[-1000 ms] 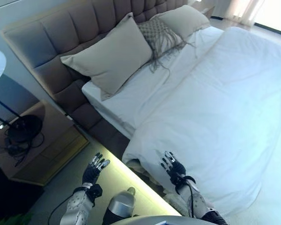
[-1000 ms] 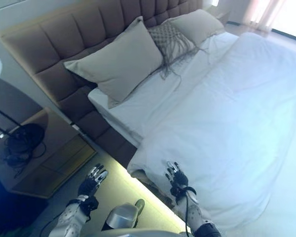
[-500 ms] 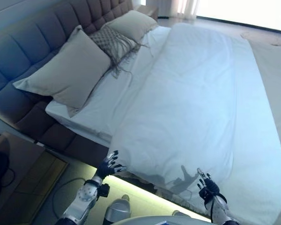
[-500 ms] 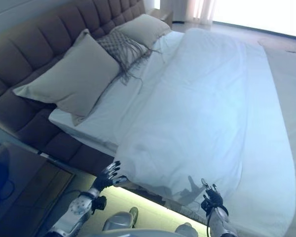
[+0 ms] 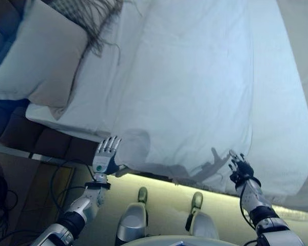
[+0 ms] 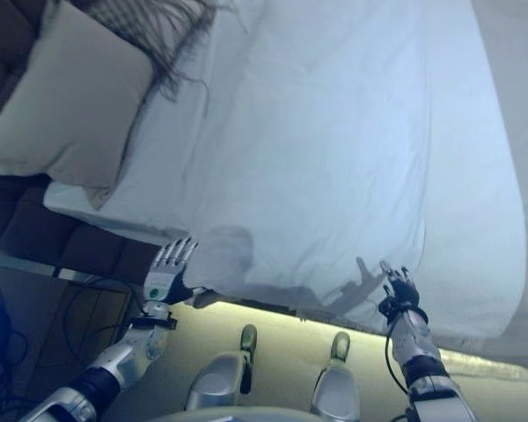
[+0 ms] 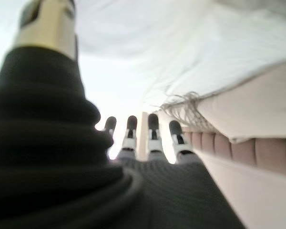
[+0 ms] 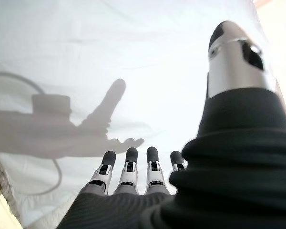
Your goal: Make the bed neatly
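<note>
— White duvet (image 5: 195, 87) covers most of the bed; where does it lie against the hands?

— Its near edge hangs over the bed's side. At the left, beside the beige pillow (image 5: 38, 61) and the fringed cushion (image 5: 92, 15), the left hand (image 5: 106, 156) is raised at the duvet's corner, fingertips (image 7: 132, 125) at the hanging edge; whether they touch the cloth I cannot tell. Further right, the right hand (image 5: 239, 166) is held up just before the same edge, its shadow thrown on the cloth.

— What differs from half a second ago?

— The whole view has tipped down and nearer, so the headboard (image 5: 5, 120) shows only at the left edge, and the lit strip (image 5: 164, 187) under the bed frame crosses the lower part. The left hand stands a little lower against the corner than before; the right hand has moved well along the edge.

— And the hands themselves?

— Both have straight fingers, spread a little, thumbs apart. Neither holds anything. The right wrist view shows its fingers (image 8: 128, 167) short of the duvet, clear of it.
</note>
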Motion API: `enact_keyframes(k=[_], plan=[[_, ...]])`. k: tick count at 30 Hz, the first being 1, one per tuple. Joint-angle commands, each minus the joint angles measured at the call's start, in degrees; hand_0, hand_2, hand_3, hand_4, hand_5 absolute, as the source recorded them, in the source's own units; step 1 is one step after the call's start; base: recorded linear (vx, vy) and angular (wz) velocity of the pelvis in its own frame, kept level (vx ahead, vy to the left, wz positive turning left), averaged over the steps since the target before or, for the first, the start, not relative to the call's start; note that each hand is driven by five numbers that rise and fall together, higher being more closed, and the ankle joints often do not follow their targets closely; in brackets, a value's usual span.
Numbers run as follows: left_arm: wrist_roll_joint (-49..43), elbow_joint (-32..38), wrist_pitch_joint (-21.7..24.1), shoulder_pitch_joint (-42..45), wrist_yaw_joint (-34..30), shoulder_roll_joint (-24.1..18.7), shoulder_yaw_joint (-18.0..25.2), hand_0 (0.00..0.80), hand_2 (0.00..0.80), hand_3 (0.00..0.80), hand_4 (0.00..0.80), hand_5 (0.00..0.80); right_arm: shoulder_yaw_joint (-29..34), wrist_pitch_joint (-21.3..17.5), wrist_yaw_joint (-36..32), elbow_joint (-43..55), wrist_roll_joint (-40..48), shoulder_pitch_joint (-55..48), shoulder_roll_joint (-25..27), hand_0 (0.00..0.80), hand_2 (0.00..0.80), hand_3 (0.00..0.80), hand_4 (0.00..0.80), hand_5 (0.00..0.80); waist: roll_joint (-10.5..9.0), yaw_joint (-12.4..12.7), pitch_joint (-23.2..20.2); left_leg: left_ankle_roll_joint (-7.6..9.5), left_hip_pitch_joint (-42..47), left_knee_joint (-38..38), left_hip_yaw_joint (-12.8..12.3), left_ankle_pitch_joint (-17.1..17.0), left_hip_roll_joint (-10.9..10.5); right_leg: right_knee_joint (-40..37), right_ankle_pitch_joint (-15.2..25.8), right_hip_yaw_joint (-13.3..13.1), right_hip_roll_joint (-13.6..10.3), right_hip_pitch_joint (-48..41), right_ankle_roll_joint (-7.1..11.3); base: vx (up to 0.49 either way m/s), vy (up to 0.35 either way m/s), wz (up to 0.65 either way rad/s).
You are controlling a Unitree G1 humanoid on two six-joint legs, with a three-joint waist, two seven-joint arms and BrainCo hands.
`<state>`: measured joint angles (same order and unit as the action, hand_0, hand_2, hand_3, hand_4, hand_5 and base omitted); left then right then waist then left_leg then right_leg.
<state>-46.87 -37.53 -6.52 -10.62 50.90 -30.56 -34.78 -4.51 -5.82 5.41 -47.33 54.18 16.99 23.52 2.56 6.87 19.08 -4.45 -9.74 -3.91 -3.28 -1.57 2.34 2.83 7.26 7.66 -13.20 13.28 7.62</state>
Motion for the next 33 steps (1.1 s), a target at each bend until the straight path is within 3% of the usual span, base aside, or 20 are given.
enact_keyframes(k=[1, 7, 12, 17, 22, 25, 27, 31, 33], plan=[[-4.4, -3.0, -5.8, -5.1, 7.6, 0.5, 0.4, 0.0, 0.0, 0.0, 0.0, 0.0, -3.7, -0.2, 0.1, 6.4, 0.3, 5.7, 5.0, 0.0, 0.0, 0.0, 0.0, 0.0, 0.36, -0.5, 2.5, 0.83, -4.6, -2.1, 6.5, -2.4, 1.2, 6.1, 0.8, 1.0, -4.2, 4.1, 4.32, -0.138, 0.108, -0.13], [-4.2, -7.8, -14.9, -9.9, 11.5, 1.2, -0.7, 0.0, 0.0, 0.0, 0.0, 0.0, -6.7, 0.1, 1.5, 11.0, 3.2, 10.2, 7.3, 0.0, 0.0, 0.0, 0.0, 0.0, 0.2, -1.7, 5.7, 0.19, -10.0, -3.2, 7.1, -4.0, 1.2, 7.3, 1.9, -0.1, -3.8, 9.6, 4.62, -0.109, 0.091, -0.09], [-2.2, -10.1, -15.9, -14.1, 9.9, 0.5, -0.8, 0.0, 0.0, 0.0, 0.0, 0.0, -7.8, -1.4, 1.5, 14.6, 5.5, 11.8, 7.6, 0.0, 0.0, 0.0, 0.0, 0.0, -1.41, -2.0, 8.2, -0.22, -13.2, -2.7, 7.4, -5.6, 1.6, 6.6, 3.3, 0.3, -3.1, 12.3, 5.0, -0.118, -0.044, -0.12], [-3.2, -12.7, -17.8, -16.5, 4.9, 2.9, -2.8, 0.0, 0.0, 0.0, 0.0, 0.0, -8.2, -1.4, 2.3, 19.1, 4.6, 12.5, 7.3, 0.0, 0.0, 0.0, 0.0, 0.0, -2.1, -2.7, 9.6, -0.45, -15.1, -1.8, 7.8, -7.2, 1.9, 6.9, 3.8, 0.6, -2.7, 14.1, 5.25, -0.063, -0.008, -0.1], [-6.1, -17.2, -19.5, -18.6, -4.6, 4.5, -4.2, 0.0, 0.0, 0.0, 0.0, 0.0, -8.5, -1.6, 2.8, 21.9, 3.5, 14.3, 7.2, 0.0, 0.0, 0.0, 0.0, 0.0, -2.53, -3.5, 10.7, -1.13, -16.0, -0.3, 7.8, -8.5, 2.8, 6.6, 4.1, 0.5, -2.5, 14.9, 5.61, -0.026, 0.02, -0.06], [-2.8, -20.1, -19.9, -19.6, -8.5, 3.6, -4.8, 0.0, 0.0, 0.0, 0.0, 0.0, -8.5, -1.9, 2.8, 22.9, 3.2, 14.4, 7.4, 0.0, 0.0, 0.0, 0.0, 0.0, -2.93, -4.1, 10.7, -1.48, -15.7, 1.6, 7.3, -9.0, 3.6, 5.8, 4.0, 0.4, -2.3, 14.9, 5.68, 0.004, 0.014, -0.11], [-5.5, -20.6, -23.3, -19.2, -15.2, 3.3, -5.5, 0.0, 0.0, 0.0, 0.0, 0.0, -8.2, -1.9, 3.0, 24.1, 3.1, 14.0, 7.7, 0.0, 0.0, 0.0, 0.0, 0.0, -2.97, -4.3, 10.7, -1.48, -16.0, 2.0, 7.3, -9.3, 3.7, 5.5, 4.2, 0.4, -2.3, 15.2, 5.79, -0.01, -0.002, -0.02], [-8.2, -22.4, -26.7, -17.3, -21.7, 4.2, -6.4, 0.0, 0.0, 0.0, 0.0, 0.0, -7.5, -1.1, 2.4, 25.7, 3.2, 13.2, 7.9, 0.0, 0.0, 0.0, 0.0, 0.0, -2.65, -4.7, 10.7, -1.38, -15.4, 2.4, 6.9, -9.1, 3.5, 5.0, 4.2, 0.8, -2.7, 14.7, 5.91, -0.018, 0.025, -0.13], [-11.5, -23.2, -29.8, -16.5, -29.5, 5.0, -7.0, 0.0, 0.0, 0.0, 0.0, 0.0, -7.3, -0.7, 1.7, 25.8, 3.0, 13.1, 8.0, 0.0, 0.0, 0.0, 0.0, 0.0, -2.24, -4.8, 10.7, -1.29, -14.9, 2.0, 6.8, -8.7, 3.4, 5.2, 4.1, 0.9, -3.1, 14.2, 5.99, -0.013, 0.029, -0.19]])
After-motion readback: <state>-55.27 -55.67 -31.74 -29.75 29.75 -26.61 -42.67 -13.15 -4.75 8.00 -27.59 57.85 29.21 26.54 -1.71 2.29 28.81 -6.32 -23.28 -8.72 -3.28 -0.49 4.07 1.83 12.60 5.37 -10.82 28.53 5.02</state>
